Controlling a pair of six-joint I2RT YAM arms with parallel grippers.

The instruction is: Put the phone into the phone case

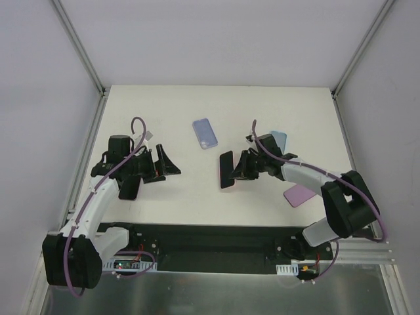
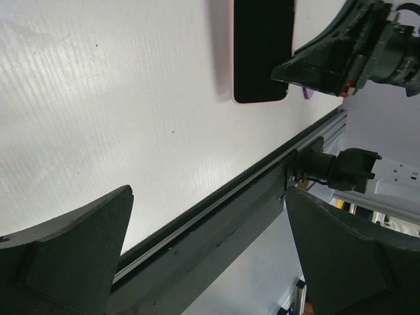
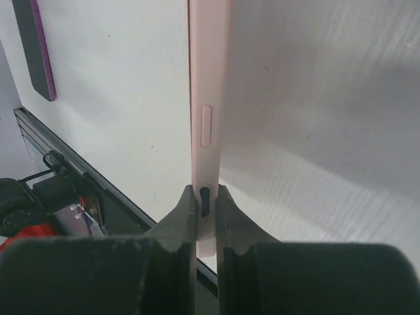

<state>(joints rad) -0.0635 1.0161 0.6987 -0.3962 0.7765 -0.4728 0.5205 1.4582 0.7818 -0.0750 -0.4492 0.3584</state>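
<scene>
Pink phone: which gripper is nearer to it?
Right. The right gripper clamps the pink phone by its edge; the left gripper hangs open, apart, to the phone's left.

The white-shelled left arm and white-shelled right arm have chunky black joint housings, thin purple cables loop along both, and the matte black left hand and matte black right hand carry broad, wedge-shaped fingers.
</scene>
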